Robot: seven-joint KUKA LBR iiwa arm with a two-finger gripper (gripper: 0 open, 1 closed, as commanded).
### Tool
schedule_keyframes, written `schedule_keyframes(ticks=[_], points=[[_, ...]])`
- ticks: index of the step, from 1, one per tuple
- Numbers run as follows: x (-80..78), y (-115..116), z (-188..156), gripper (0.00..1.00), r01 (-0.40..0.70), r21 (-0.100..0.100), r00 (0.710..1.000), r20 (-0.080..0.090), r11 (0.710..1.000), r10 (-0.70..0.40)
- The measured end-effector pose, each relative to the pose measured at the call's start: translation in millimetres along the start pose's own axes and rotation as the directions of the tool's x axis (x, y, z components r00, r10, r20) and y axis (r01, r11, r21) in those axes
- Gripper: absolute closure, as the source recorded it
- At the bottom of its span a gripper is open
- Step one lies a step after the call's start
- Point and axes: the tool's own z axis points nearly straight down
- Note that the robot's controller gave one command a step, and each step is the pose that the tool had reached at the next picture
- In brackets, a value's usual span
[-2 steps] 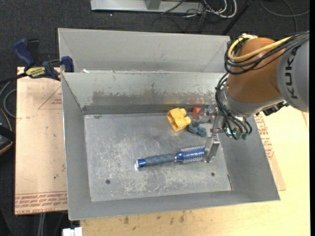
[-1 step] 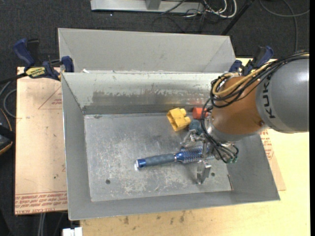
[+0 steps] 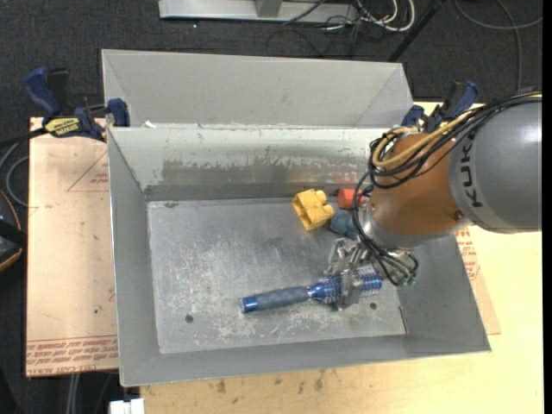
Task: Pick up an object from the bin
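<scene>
Bin [image 3: 207, 266]: grey metal with sloped walls; the floor is scuffed and mostly bare on its left half.
Blue tool [image 3: 276, 299]: long and slim, with a blue handle. It lies flat on the bin floor at about 5 o'clock from the floor's centre. The plain end points toward 8 o'clock and the ribbed, thicker end toward 3 o'clock.
Yellow block [image 3: 312, 208]: small and chunky, at about 1 o'clock, near the foot of the back wall and well apart from the blue tool.
Red piece [image 3: 348, 197]: small, just beside the yellow block on its 2 o'clock side, against the back wall.
Grey-blue piece [image 3: 341, 223]: small and rounded, at 5 o'clock of the yellow block; part of it is hidden by the wrist.
Gripper [image 3: 348, 283]: low in the bin at about 4 o'clock, directly over the ribbed end of the blue tool. Opening: cannot tell. Hold on the tool: cannot tell, as the metal parts overlap it.
Arm [image 3: 509, 171]: silver link entering from 3 o'clock, with an orange cover [image 3: 414, 198] and looped cables at the wrist.
</scene>
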Motion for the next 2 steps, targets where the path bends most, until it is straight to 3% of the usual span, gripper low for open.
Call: schedule_keyframes(ticks=[1,2], points=[[-6.5,-4,-119,1.00,0.057,0.003,0.998,0.003,0.998,-0.057],[-13.1,11,-178,1.00,0.325,0.000,0.946,0.000,0.946,-0.325]])
